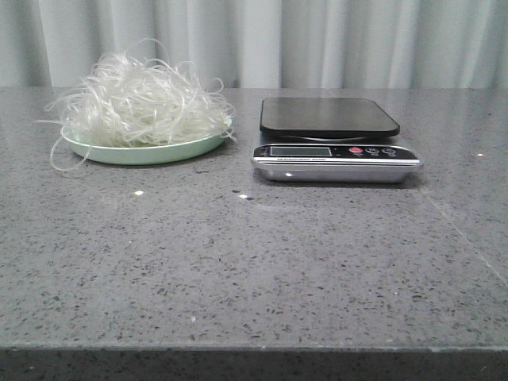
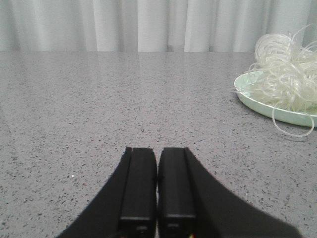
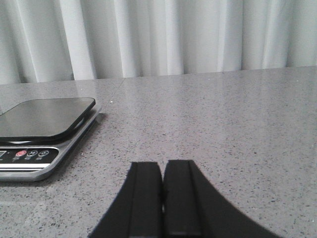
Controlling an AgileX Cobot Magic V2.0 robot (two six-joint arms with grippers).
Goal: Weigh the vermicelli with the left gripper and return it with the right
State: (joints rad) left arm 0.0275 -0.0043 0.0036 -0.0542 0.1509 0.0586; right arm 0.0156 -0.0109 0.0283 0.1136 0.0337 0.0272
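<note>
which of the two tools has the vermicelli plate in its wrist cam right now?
The left tool. Its wrist view shows the vermicelli heaped on the pale green plate. The right tool sees only the scale. Both tools are shut, empty.

The place looked like a staged test bench rather than a lived-in kitchen. A broad grey speckled stone-look counter (image 1: 262, 262) filled the scene, and pale pleated curtains (image 1: 317, 40) closed off the whole far side, hiding any room behind. Only 2 kitchen items stood on it: a digital kitchen scale (image 1: 333, 139) with a black platform and a silver base, and a pale green plate (image 1: 143, 151) heaped with vermicelli (image 1: 139, 103). The scale lay ahead of the right gripper (image 3: 162, 198), the plate ahead of the left gripper (image 2: 157, 193).
</note>
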